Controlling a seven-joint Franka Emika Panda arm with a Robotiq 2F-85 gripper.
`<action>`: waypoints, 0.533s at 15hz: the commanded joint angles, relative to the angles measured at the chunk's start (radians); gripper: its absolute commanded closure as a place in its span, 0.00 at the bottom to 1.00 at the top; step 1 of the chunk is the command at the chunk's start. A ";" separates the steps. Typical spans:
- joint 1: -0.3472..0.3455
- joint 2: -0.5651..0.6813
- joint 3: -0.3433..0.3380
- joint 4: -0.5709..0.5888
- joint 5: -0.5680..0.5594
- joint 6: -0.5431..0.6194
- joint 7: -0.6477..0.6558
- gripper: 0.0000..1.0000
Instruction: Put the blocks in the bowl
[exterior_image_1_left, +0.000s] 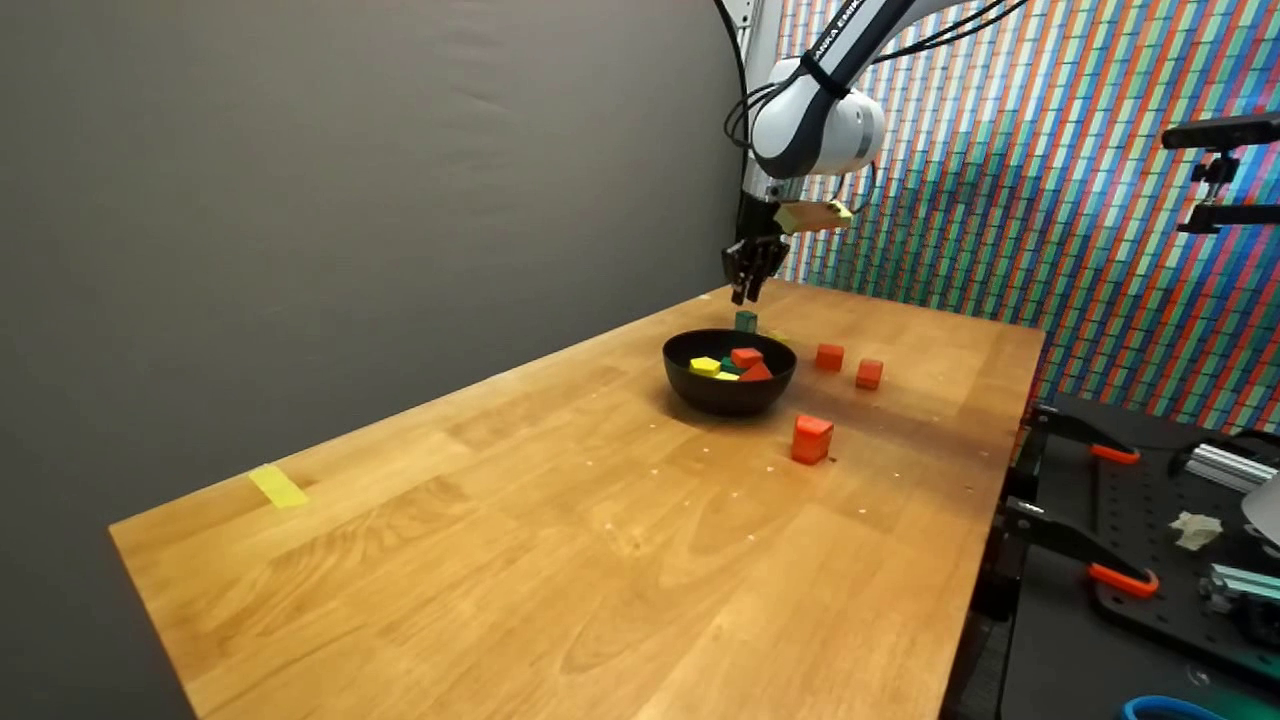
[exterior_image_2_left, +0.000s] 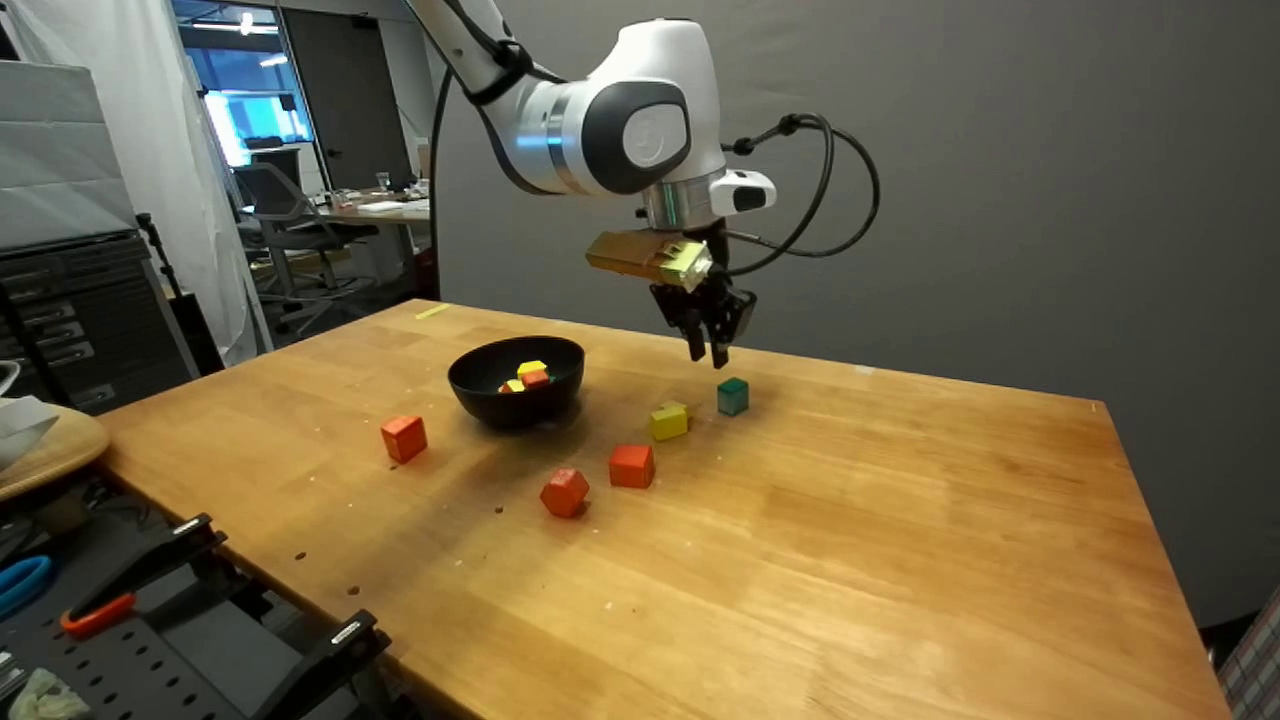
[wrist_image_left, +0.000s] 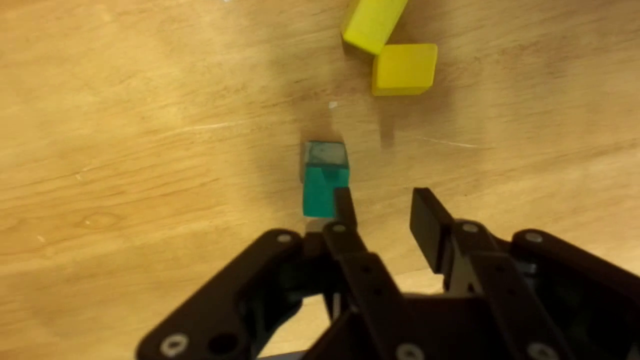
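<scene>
Now hanging with a gap in the empty gripper (wrist_image_left: 381, 192) and likely aiming for the green block (wrist_image_left: 322, 175) just below on the table (wrist_image_left: 150, 165), left of that gap in the wrist view.

White arm (exterior_image_2_left: 610, 130), black tool (wrist_image_left: 382, 192) (silver screws (wrist_image_left: 174, 345))

The white arm (exterior_image_2_left: 575, 130) reaches in from eleven o'clock in an exterior view; it bends over at the wrist (exterior_image_2_left: 683, 203), and the black gripper (exterior_image_2_left: 708, 362) hangs toward six o'clock; in the wrist view its two fingers (wrist_image_left: 431, 220) stand from five o'clock, tips aimed at eleven, with a clear gap between them.
</scene>
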 joint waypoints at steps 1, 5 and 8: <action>0.047 -0.035 -0.070 -0.010 -0.044 -0.017 0.101 0.32; 0.030 0.021 -0.059 0.046 -0.034 -0.072 0.101 0.02; -0.004 0.073 -0.013 0.090 -0.005 -0.108 0.045 0.00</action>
